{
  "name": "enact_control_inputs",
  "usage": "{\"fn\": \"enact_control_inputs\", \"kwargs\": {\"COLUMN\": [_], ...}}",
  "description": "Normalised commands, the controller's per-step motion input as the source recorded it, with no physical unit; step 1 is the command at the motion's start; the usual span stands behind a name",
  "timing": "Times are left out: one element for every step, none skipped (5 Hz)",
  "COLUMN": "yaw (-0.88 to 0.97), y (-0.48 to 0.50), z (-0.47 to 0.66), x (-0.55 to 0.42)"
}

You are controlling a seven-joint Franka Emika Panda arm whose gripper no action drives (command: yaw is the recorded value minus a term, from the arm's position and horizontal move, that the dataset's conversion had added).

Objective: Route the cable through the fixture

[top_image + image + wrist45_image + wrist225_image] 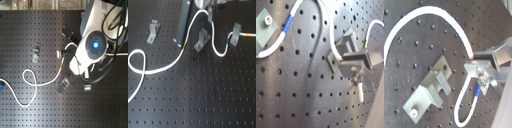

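Gripper (476,64) clamped on white cable (163,68), just beside middle bracket (202,40) on black pegboard (203,95).

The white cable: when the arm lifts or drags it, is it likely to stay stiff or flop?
Probably floppy: the white cable lies in a loose loop and soft S-curves on the perforated board. It looks thin, so likely light. Dragging one end would probably shift its slack rather than the metal fixtures.
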Motion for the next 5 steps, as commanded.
{"fn": "enact_control_inputs", "kwargs": {"yaw": [0.63, 0.59, 0.55, -0.09, -0.51], "y": [0.344, 0.371, 0.342, 0.034, -0.038], "z": [-0.10, -0.04, 0.01, 0.45, 0.74], "x": [-0.350, -0.275, -0.118, 0.049, -0.086]}}
